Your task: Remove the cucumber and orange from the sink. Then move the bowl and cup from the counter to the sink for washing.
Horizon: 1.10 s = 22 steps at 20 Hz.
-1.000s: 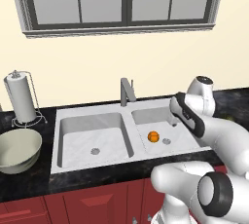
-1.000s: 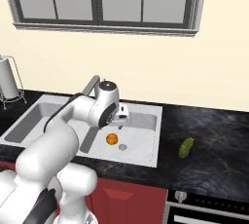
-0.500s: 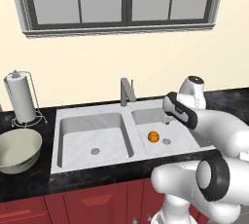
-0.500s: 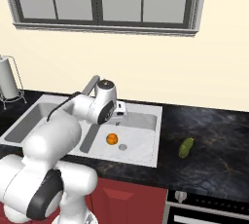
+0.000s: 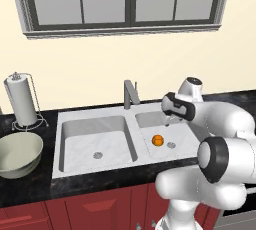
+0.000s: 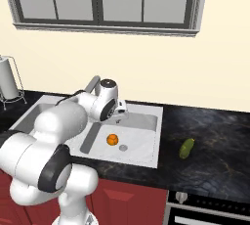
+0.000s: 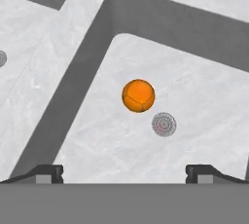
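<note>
Two fingers (image 7: 124,174) spread wide, arm bent over sink (image 5: 95,124), hand above orange (image 7: 138,95)

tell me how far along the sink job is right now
Done: the cucumber lies on the counter, right of the sink. In hand: the open, empty gripper hangs over the right basin, above the orange lying beside the drain. Left: lift the orange out, then move the bowl from the counter into the sink, plus the cup.
</note>
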### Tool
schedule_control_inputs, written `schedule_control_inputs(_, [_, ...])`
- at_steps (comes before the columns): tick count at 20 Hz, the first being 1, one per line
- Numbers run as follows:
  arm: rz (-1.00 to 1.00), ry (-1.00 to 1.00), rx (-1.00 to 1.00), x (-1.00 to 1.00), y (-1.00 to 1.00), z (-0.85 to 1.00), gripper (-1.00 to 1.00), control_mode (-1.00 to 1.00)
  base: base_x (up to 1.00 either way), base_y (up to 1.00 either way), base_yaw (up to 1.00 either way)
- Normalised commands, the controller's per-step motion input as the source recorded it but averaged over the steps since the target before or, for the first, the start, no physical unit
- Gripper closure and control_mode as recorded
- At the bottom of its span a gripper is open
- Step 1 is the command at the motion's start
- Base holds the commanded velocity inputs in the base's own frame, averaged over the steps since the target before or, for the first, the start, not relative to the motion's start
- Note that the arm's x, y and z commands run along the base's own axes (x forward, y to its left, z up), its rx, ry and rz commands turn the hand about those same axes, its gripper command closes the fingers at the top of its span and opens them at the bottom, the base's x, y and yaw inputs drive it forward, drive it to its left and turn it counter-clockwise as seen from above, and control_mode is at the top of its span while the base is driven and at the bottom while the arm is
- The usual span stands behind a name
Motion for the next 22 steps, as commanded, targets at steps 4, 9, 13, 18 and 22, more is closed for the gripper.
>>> schedule_control_inputs(4, [0.10,0.06,0.00,0.17,0.11,-0.23,-1.00,-1.00,0.00,0.00,0.00])
schedule_control_inputs(9, [0.09,0.01,0.00,0.18,0.08,-0.21,-1.00,-1.00,0.00,0.00,0.00])
schedule_control_inputs(13, [0.05,0.00,0.00,0.30,0.04,-0.15,-1.00,-1.00,0.00,0.00,0.00])
schedule_control_inputs(18, [0.02,0.00,0.00,0.25,0.00,-0.19,-1.00,-1.00,0.00,0.00,0.00])
schedule_control_inputs(22, [0.00,0.00,0.00,0.25,0.00,-0.20,-1.00,-1.00,0.00,0.00,0.00])
